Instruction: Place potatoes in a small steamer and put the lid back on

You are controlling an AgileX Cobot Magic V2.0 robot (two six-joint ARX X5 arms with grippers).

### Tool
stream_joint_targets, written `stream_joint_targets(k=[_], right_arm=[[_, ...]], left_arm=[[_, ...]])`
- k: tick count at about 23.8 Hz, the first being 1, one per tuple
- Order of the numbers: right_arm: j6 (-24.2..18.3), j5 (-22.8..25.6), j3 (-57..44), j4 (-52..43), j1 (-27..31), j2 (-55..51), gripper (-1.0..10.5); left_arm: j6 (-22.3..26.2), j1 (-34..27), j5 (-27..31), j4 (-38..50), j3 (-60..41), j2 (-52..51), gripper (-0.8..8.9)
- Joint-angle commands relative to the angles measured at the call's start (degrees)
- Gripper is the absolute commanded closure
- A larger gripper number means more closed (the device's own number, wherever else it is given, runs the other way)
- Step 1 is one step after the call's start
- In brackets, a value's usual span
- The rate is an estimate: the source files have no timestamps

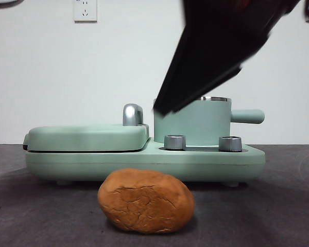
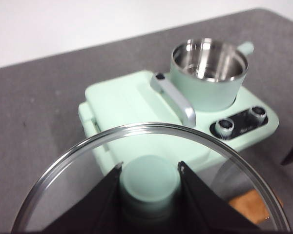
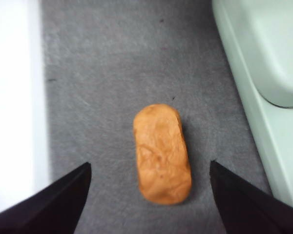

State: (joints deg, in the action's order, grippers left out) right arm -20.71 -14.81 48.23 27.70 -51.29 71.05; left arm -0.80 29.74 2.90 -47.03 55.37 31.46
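The potato [image 1: 146,200], an orange-brown cracked oval, lies on the grey table in front of the appliance. In the right wrist view it [image 3: 161,153] lies below and between the open jaws of my right gripper [image 3: 150,165], apart from both. In the front view that gripper [image 1: 165,107] comes down big and dark from the top right, in front of the small steamer [image 1: 195,123]. The steamer [image 2: 207,83] stands uncovered, its steel inside showing. My left gripper [image 2: 150,168] is shut on the mint-green knob of the glass lid [image 2: 88,161] and holds it above the appliance.
The steamer sits on a mint-green base [image 1: 144,162] beside a flat lidded griddle [image 1: 87,138] with a steel handle [image 1: 132,114]. Two steel knobs [image 1: 175,142] [image 1: 229,143] face front. The table's edge [image 3: 39,97] runs near the right gripper.
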Motion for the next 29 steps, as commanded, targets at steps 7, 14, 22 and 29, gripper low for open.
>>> stream_joint_targets(k=[7, 14, 22, 29], right_arm=[[1.29, 0.79, 0.96, -6.51, -1.57, 9.73, 5.6], [1.27, 1.27, 0.96, -7.69, -1.57, 14.75, 5.6], [2.75, 4.83, 0.96, -7.93, -1.57, 16.72, 6.9], [10.43, 4.81, 3.04, 0.33, -0.87, 8.20, 6.9]], left_arm=[[-0.33, 0.11, 0.15, 1.64, 0.70, 0.17, 7.98], [-0.31, 0.11, 0.81, 1.62, 0.70, 0.17, 7.98], [0.11, 0.11, 1.66, 1.64, 0.70, 0.17, 7.98], [0.09, 0.11, 1.86, 1.88, 0.70, 0.17, 7.98]])
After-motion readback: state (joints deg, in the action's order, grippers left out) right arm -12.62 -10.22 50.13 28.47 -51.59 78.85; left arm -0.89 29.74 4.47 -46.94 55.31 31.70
